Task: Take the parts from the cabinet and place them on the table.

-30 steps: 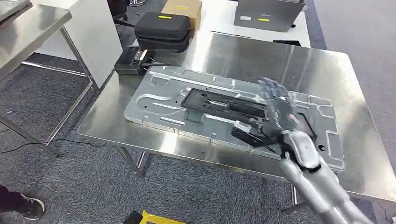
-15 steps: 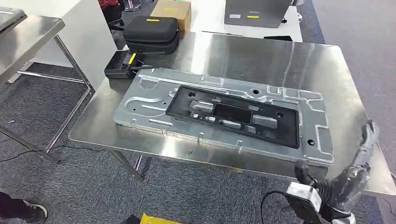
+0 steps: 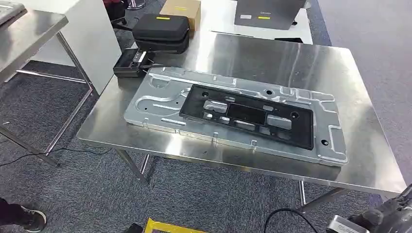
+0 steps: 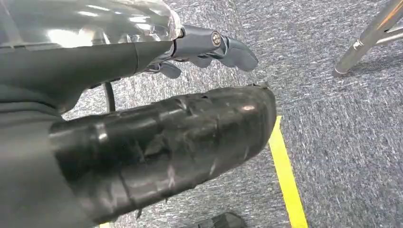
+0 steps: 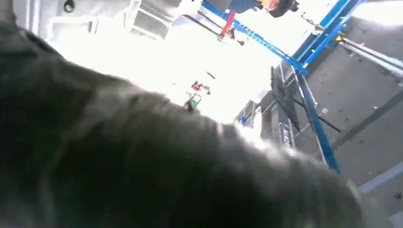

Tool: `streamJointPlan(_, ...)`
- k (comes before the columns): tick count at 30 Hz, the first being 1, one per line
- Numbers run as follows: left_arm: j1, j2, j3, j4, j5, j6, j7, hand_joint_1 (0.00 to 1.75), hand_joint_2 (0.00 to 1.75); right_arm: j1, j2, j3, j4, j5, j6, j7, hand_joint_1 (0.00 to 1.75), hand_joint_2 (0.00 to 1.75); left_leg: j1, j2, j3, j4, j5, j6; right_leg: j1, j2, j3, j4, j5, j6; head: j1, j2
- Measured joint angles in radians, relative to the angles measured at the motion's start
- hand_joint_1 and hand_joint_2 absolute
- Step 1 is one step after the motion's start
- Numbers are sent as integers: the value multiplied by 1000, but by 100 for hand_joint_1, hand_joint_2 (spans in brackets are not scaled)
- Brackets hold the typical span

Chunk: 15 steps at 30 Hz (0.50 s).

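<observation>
Because the steel counter (image 3: 228,53) is bare at its far right, there is room there, while its near edge lies just beside the large stamped metal panel (image 3: 155,99), likely stiff, weighty, sharp-rimmed; best taken by its long edges. On it sits the black plastic frame (image 3: 301,128), probably light, graspable at its cut-outs. The left robot hand (image 4: 209,47) hangs empty, fingers loosely curled; the right robot hand's (image 3: 388,216) state I cannot tell.

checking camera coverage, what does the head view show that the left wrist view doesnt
Head view: the steel table with the silver panel, the black frame lying on it, and a black case at the far corner. Left wrist view: the left hand, hanging over yellow floor tape. Both share the grey carpet.
</observation>
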Motion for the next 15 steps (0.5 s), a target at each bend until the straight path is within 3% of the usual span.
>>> streamJointPlan(1,-1,0,0,0,0,0,0,0,0,1,5,-2,-5,-4,0,-2,0,0,0,0,-1,4,-1,-1,0,-1,62,-102,40,-3,0,0)
streamJointPlan(2,-1,0,0,0,1,0,1,0,0,1,8,-3,-8,-12,0,-6,0,0,0,0,-1,7,-2,-4,0,-1,109,-189,55,-8,0,0)
streamJointPlan(3,-2,0,1,0,2,2,2,0,0,2,11,-3,-8,-22,0,-7,0,0,-6,-1,-4,9,-1,-11,8,0,113,-202,45,-11,0,0)
streamJointPlan(6,-2,0,3,0,4,5,3,0,0,18,20,-3,-6,-56,0,-7,0,0,-4,-1,-7,5,9,-28,13,0,105,-204,57,-25,0,0)
streamJointPlan(7,-2,0,5,0,5,5,3,0,0,19,23,-3,-5,-69,0,-6,0,0,-7,-1,-7,6,11,-35,7,0,103,-213,64,-36,0,0)
streamJointPlan(8,-2,0,8,0,6,6,3,0,0,19,29,-3,-2,-85,0,-6,0,0,-2,-2,-14,19,-8,-40,2,-4,103,-219,72,-45,0,0)
streamJointPlan(9,-3,0,10,0,6,8,3,0,0,21,30,-3,1,-101,0,-7,0,0,-2,-3,-27,52,-44,-44,2,-4,99,-222,77,-54,-2,0)
streamJointPlan(11,-3,0,15,0,7,10,4,0,0,30,38,-3,9,-135,0,-12,0,0,0,-3,-87,209,-142,-51,4,-6,83,-220,85,-60,-3,0)
streamJointPlan(12,-2,0,16,0,7,10,5,0,0,34,39,-3,12,-148,0,-13,0,0,0,-3,-113,281,-173,-54,5,-7,74,-217,90,-61,-3,0)
streamJointPlan(13,-1,0,17,0,7,10,6,0,0,39,41,-3,15,-163,0,-17,0,0,0,-3,-119,311,-178,-55,5,-7,65,-213,93,-59,-3,0)
streamJointPlan(14,0,0,18,0,7,11,8,0,0,43,42,-3,17,-178,0,-22,0,0,1,-3,-102,294,-163,-55,5,-7,58,-210,96,-58,-3,0)
streamJointPlan(15,0,0,18,0,7,11,9,0,0,49,43,-3,19,-191,0,-24,0,0,1,-3,-62,232,-130,-53,5,-6,53,-207,100,-56,-3,0)
